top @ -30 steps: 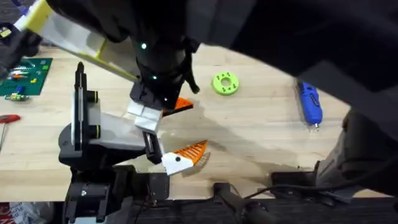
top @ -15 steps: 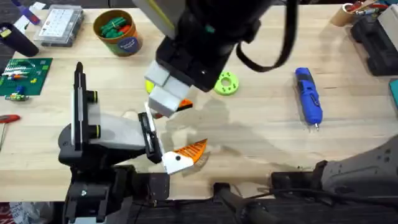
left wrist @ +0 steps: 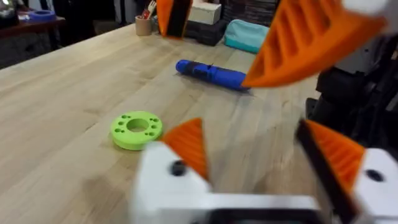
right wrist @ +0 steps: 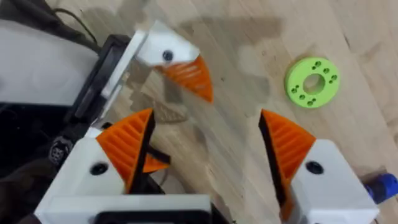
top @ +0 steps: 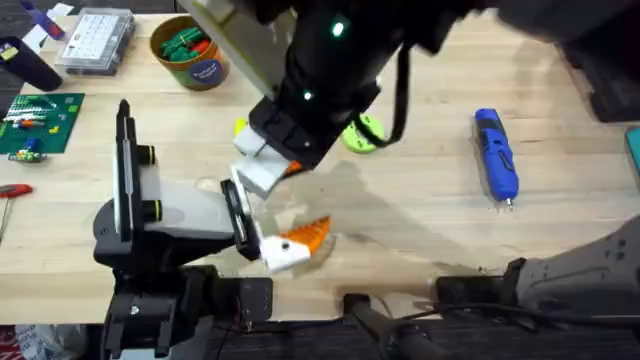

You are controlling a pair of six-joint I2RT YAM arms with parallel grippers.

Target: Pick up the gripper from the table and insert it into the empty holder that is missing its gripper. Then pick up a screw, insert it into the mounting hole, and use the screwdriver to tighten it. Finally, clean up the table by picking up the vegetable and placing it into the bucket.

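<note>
The orange ribbed gripper [top: 295,243] [right wrist: 180,62] sits with its white base against the black end bracket of the grey-white holder [top: 170,215]; the base shows a dark hole. My left gripper [top: 283,162] [left wrist: 249,134] hovers open just beyond the bracket, pointing toward the blue screwdriver [top: 497,155] [left wrist: 211,74]. My right gripper [right wrist: 205,118] hangs open above the table, looking down on the holder's end; its fingers [left wrist: 305,37] show in the left wrist view. The yellow vegetable [top: 240,128] peeks out beside the right arm. The bucket [top: 190,48] stands at the back left. A screw is out of view.
A lime-green ring [top: 362,132] [right wrist: 312,82] [left wrist: 137,127] lies right of the left gripper. A clear compartment box [top: 95,40], a green circuit board [top: 40,120] and a red-handled screwdriver [top: 12,190] line the left side. Bare wood spreads between ring and blue screwdriver.
My left gripper stayed at about the same height and barely moved. The orange gripper shifted a little toward the bracket. The dark arm mass at the upper right pulled back.
</note>
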